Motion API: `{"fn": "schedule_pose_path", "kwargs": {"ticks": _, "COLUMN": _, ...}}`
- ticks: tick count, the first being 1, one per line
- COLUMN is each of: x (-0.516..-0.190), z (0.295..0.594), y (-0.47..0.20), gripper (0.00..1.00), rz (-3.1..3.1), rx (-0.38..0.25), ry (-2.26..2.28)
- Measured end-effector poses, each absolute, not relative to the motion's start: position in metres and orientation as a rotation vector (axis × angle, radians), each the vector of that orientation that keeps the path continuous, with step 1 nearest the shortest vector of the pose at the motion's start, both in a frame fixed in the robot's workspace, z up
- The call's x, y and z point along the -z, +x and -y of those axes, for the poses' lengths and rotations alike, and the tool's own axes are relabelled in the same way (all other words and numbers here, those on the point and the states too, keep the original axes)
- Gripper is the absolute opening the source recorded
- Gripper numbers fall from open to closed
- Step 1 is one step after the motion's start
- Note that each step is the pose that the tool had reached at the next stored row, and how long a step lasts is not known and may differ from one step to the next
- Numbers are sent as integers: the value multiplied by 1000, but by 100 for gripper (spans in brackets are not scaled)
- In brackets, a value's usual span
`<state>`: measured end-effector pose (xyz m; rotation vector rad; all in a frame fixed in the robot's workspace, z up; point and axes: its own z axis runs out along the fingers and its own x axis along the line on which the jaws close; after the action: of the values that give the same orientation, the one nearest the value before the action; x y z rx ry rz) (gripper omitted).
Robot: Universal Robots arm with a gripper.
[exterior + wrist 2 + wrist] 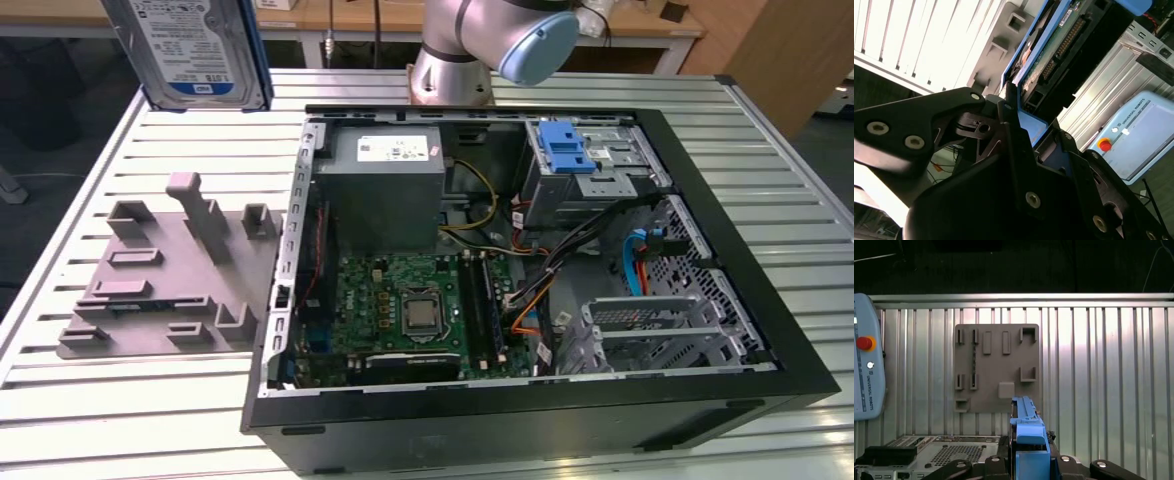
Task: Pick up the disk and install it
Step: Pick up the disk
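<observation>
The gripper (1029,117) is clamped on one disk (1064,35); the jaws are closed on its end, with the blue rail between them.

In the exterior view the disk (187,50) is held upright, raised off the table (134,400). It sits at the exterior view's upper left, apart from the open case (534,400), with its label facing the camera.

The second wrist view shows the disk's underside: a green circuit board and a connector row.

The first wrist view looks down along the disk's blue edge at one grey fixture plate (996,367) lying flat on the slatted table.

Both wrist views show one pendant (866,370) with a red button.

The exterior view shows the case interior:
- one grey box (387,190)
- one blue latch (574,150)
- one motherboard (414,310)

One arm (467,50) stands behind the case.
</observation>
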<state>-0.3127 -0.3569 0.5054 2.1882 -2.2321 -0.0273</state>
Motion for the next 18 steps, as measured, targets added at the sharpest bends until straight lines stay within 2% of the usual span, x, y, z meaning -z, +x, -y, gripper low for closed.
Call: {"fn": "schedule_pose_path", "kwargs": {"ticks": 18, "x": -505, "z": 357, "y": -306, "gripper": 36, "rz": 2232, "rx": 27, "ry": 2188}}
